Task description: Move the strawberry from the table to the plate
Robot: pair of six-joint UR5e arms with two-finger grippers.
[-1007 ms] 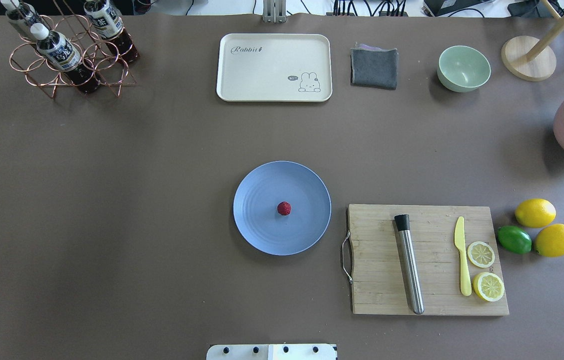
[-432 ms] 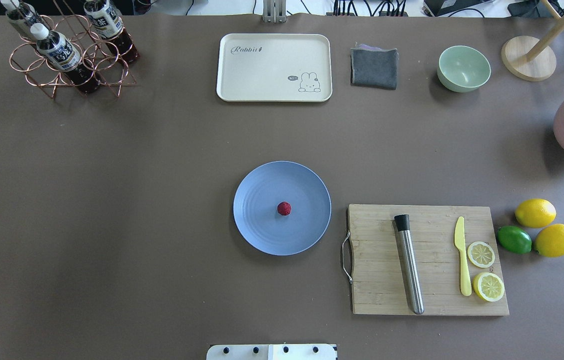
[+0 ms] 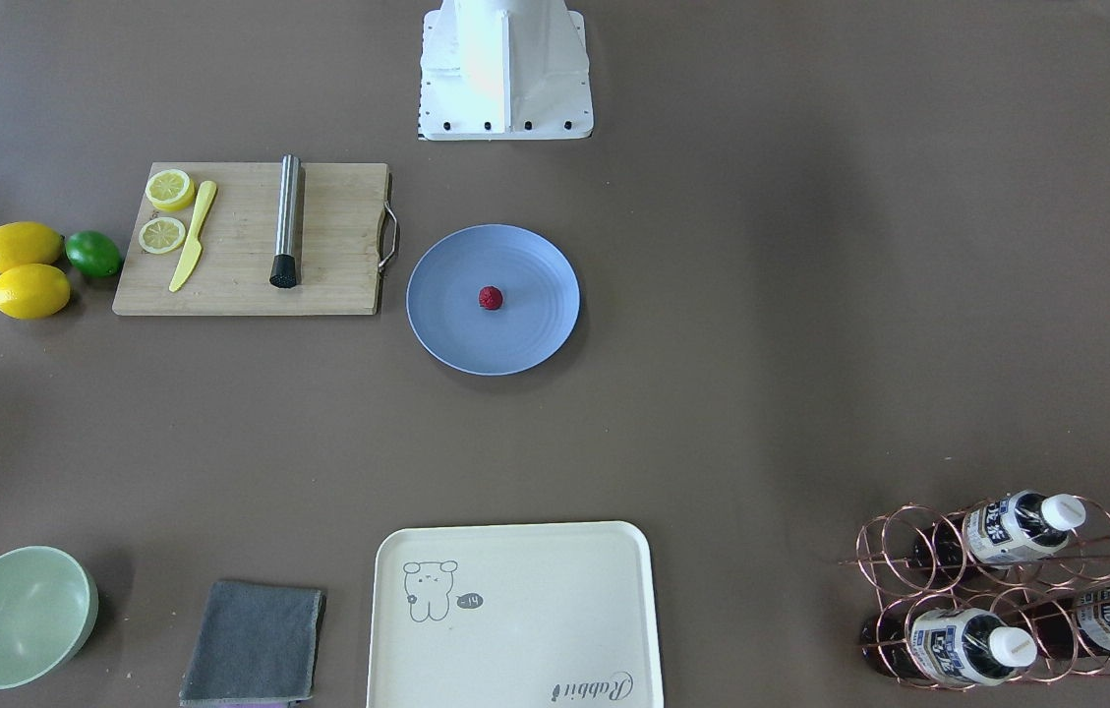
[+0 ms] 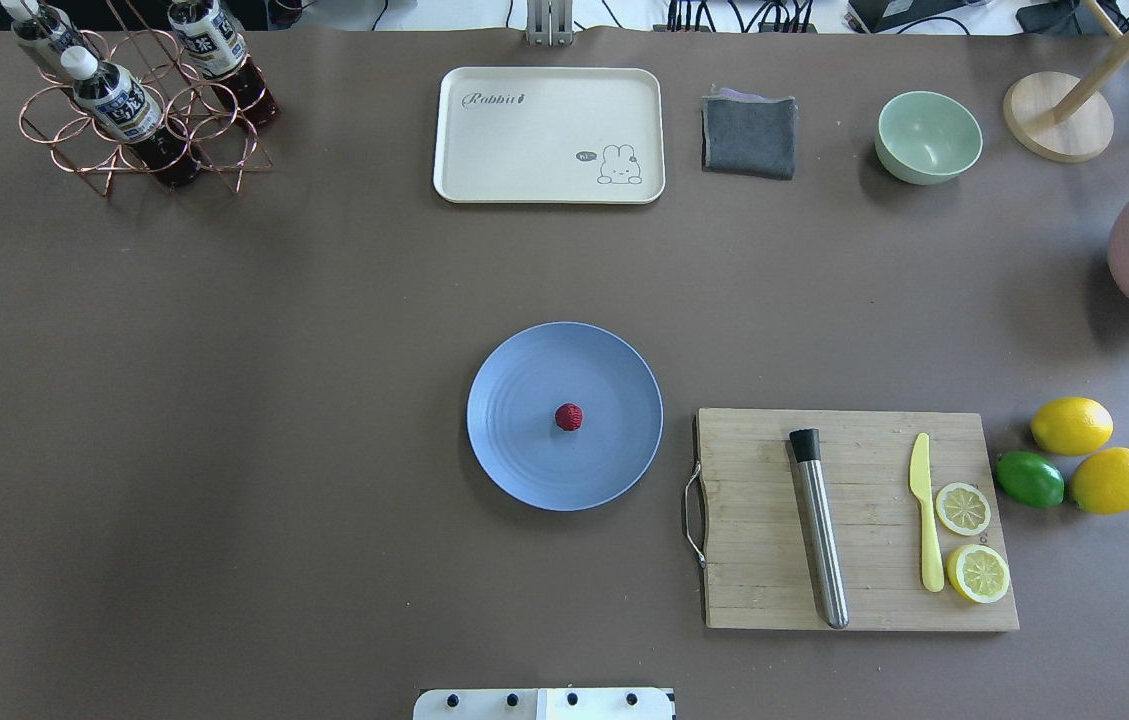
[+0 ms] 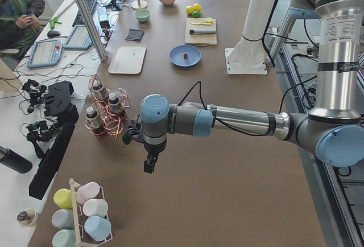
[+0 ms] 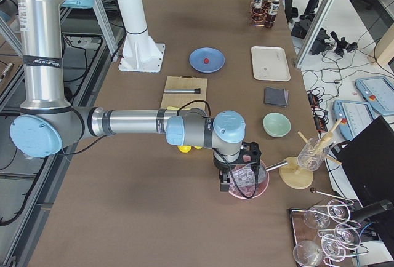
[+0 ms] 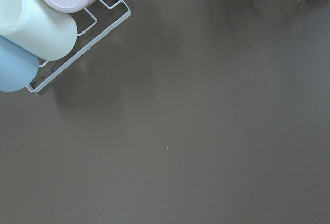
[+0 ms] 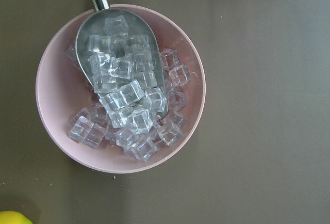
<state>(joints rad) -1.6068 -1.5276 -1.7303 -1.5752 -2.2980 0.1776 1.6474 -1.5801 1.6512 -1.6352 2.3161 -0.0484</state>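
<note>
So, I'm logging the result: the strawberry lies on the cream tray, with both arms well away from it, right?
Not quite: the strawberry lies near the middle of the light-blue plate, not on the cream tray. The overhead exterior view shows it. The left arm and right arm are indeed well away from it.

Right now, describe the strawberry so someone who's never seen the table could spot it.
Start at the wooden cutting board on the brown table; just off its handle end sits a round light-blue plate. The strawberry lies near the plate's centre. It is the only dark-red thing there: tiny, bumpy, far smaller than the lemons beyond the board.
</note>
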